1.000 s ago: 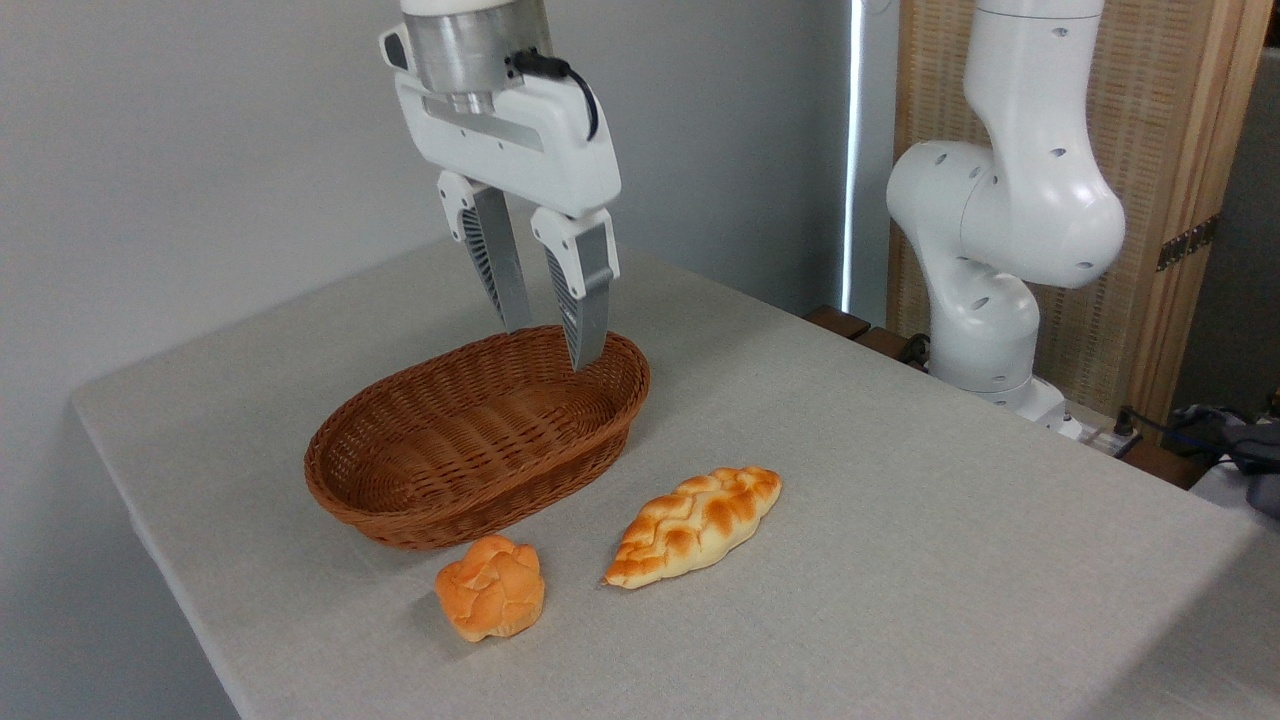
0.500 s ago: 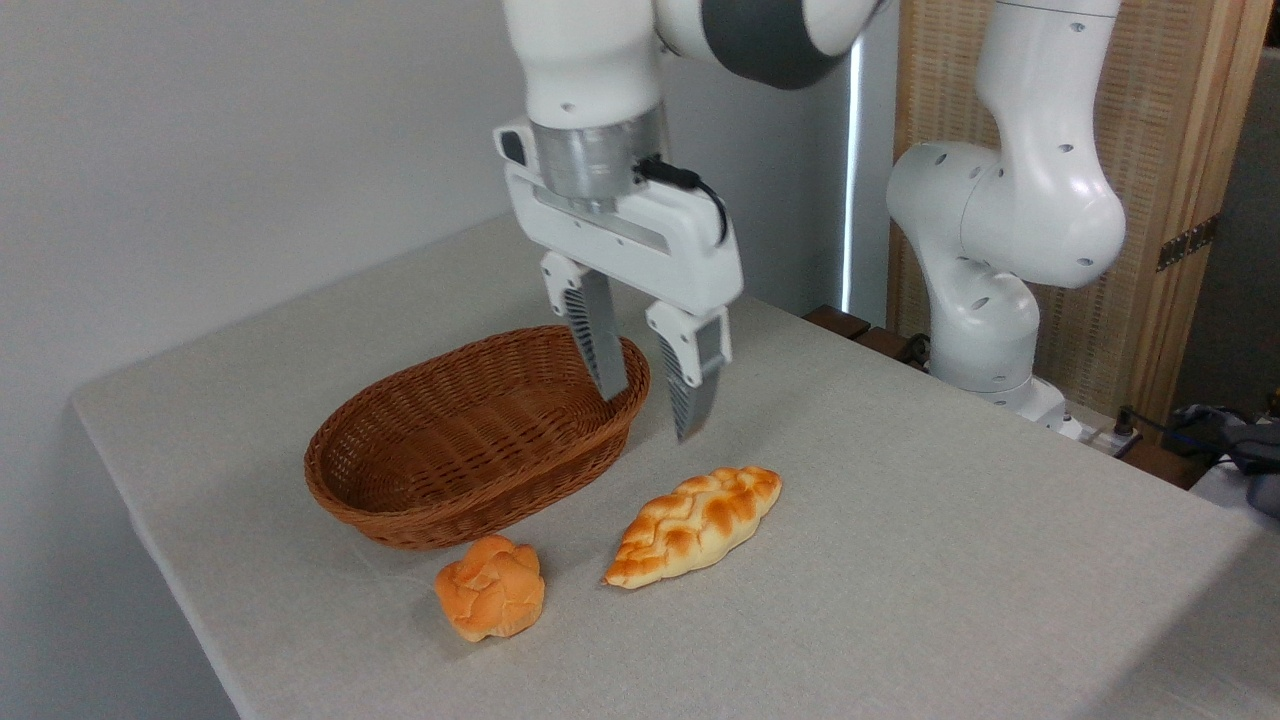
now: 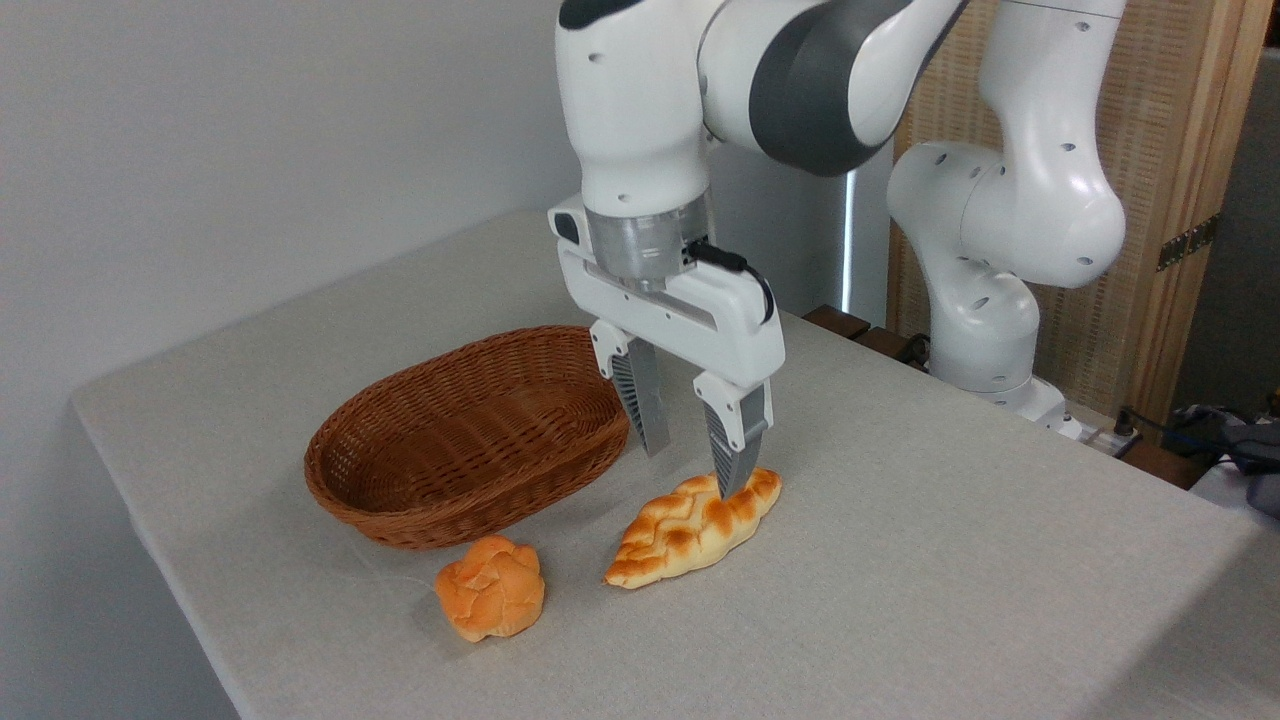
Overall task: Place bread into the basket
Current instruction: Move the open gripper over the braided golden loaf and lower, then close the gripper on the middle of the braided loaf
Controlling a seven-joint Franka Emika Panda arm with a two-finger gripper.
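The bread [image 3: 693, 527] is seen lying flat on the table [image 3: 900, 520], near the front edge and about midway along it, with one pointed end turned toward that edge. The basket [image 3: 470, 440] is placed just beside it, closer to the left edge of the table, and nothing is seen inside it. A small round orange bun [image 3: 491, 587] is set in front of the basket, near the front edge, apart from the bread.

The gripper [image 3: 692, 472] is held above the far end of the bread, pointing down, with its two fingers spread apart and nothing between them. The right fingertip [image 3: 733, 480] is seen over the top of the loaf; whether it touches the crust cannot be told. The other finger hangs between the bread and the basket.
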